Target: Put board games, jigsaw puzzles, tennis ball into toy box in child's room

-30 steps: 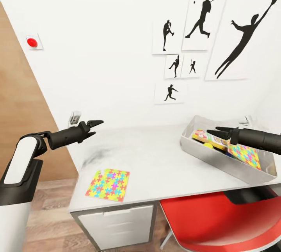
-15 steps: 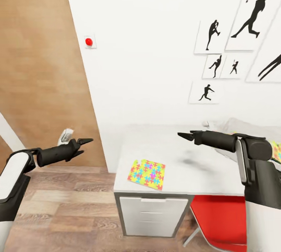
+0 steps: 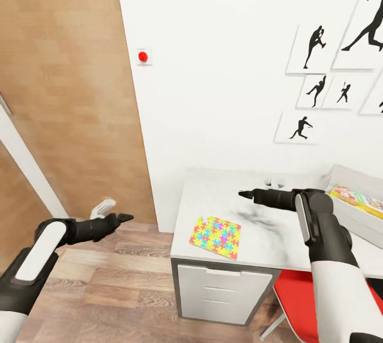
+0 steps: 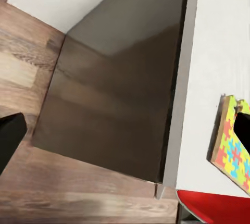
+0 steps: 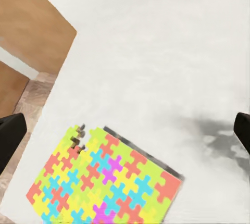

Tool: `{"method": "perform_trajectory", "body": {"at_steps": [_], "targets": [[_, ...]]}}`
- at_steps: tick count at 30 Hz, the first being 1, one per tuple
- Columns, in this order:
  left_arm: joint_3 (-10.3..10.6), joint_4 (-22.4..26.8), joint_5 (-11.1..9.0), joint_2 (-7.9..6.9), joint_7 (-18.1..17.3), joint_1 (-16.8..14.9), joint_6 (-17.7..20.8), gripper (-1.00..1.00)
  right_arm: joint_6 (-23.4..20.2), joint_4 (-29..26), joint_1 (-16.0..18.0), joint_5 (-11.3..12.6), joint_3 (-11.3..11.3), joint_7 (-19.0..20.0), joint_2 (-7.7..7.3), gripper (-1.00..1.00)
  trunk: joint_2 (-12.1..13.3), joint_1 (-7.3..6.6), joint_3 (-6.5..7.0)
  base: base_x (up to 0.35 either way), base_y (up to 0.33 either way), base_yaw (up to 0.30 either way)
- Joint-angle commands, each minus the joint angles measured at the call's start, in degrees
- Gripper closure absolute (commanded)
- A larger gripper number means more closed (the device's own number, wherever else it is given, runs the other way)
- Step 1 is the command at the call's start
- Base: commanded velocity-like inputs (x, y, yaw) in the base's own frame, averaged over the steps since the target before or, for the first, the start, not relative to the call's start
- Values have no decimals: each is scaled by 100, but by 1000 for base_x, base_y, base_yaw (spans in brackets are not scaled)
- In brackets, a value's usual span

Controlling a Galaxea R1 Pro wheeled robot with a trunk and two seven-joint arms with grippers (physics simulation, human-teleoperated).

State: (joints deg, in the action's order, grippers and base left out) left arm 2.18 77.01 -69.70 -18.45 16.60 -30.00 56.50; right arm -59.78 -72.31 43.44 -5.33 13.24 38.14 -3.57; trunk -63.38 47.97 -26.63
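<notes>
One jigsaw puzzle (image 3: pixel 215 230) on table (image 3: pixel 266 236), no legible writing; both tools released, empty.

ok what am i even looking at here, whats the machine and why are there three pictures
It is a simulated two-armed robot on wheels. The big picture comes from a camera on its head; the two smaller ones come from cameras on its wrists, looking along each hand.

In the head view the left hand hovers over the wooden floor and the right hand over the white table. Both hold nothing.

On the table lies a colourful jigsaw puzzle, near the front edge. At the right edge sits the toy box with colourful items inside. A red chair is tucked under the table.
</notes>
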Motion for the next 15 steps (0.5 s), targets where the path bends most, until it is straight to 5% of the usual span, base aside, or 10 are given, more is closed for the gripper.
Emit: {"method": "perform_trajectory", "body": {"at_steps": [1, 2, 3, 4, 5, 6, 10, 15], "targets": [[82, -27, 111, 5, -6, -7, -89, -100, -22, 164, 59, -41, 35, 37, -1, -100, -5, 0, -6, -1, 2, 11], [183, -233, 351, 19, -289, -17, -295, -100, -22, 472, 178, -42, 149, 14, -11, -100, -5, 0, -6, 0, 1, 7], [284, -954, 623, 29, -1168, -95, -603, -100, -22, 842, 341, -52, 419, -11, -35, -100, -5, 0, -6, 0, 0, 3], [298, -1188, 665, 26, -1461, -144, -665, -100, -22, 889, 362, -49, 485, -16, -41, -100, -5, 0, -6, 0, 0, 2], [332, -1922, 781, 19, -2364, -314, -911, -100, -22, 974, 403, -47, 669, -24, -61, -100, -5, 0, -6, 0, 0, 1], [345, -2352, 912, 25, -2886, -404, -1135, -100, -22, 1007, 417, -55, 762, -28, -67, -100, -5, 0, -6, 0, 0, 0], [328, -3236, 1214, 48, -3778, -532, -1668, -100, -22, 1152, 413, -83, 870, -31, -34, -100, -5, 0, -6, 0, 0, 0], [343, -3933, 1339, 322, -4090, -567, -2216, -100, -22, 1232, 381, -88, 906, -34, 8, -100, -5, 0, -6, 0, 0, 0]]}}
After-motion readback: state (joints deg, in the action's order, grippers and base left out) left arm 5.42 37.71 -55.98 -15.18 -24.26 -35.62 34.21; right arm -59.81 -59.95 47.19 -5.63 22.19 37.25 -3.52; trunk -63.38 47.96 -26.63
